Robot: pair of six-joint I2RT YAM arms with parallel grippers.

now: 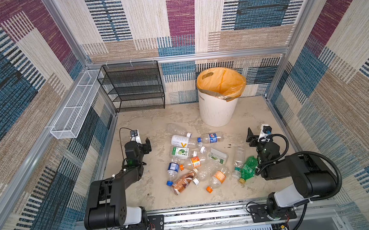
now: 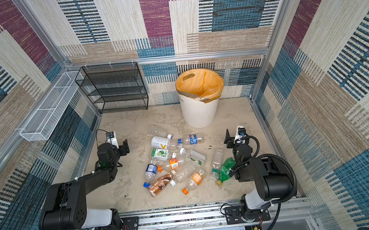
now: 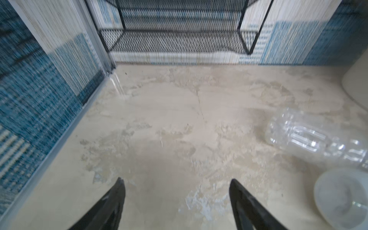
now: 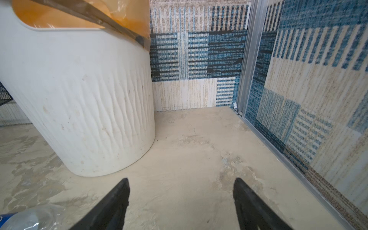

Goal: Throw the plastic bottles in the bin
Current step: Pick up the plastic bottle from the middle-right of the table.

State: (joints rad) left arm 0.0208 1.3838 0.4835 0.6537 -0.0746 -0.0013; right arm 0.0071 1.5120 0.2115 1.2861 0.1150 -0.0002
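Note:
Several plastic bottles lie in a loose pile mid-floor: a white one (image 1: 181, 140), a blue-labelled clear one (image 1: 212, 138), a green one (image 1: 248, 167) and a brown one (image 1: 183, 182). The white ribbed bin (image 1: 216, 111), lined with an orange bag, stands behind them near the back wall. My left gripper (image 1: 146, 144) hovers left of the pile, open and empty (image 3: 176, 180), with a clear bottle (image 3: 310, 137) off to its side. My right gripper (image 1: 250, 137) is right of the pile, open and empty (image 4: 181, 179), facing the back wall beside the bin (image 4: 79, 99).
A black mesh shelf rack (image 1: 132, 88) stands against the back wall at the left. A long white wire basket (image 1: 74, 110) hangs on the left wall. Patterned walls with aluminium frame rails (image 4: 245, 59) close in the floor on three sides.

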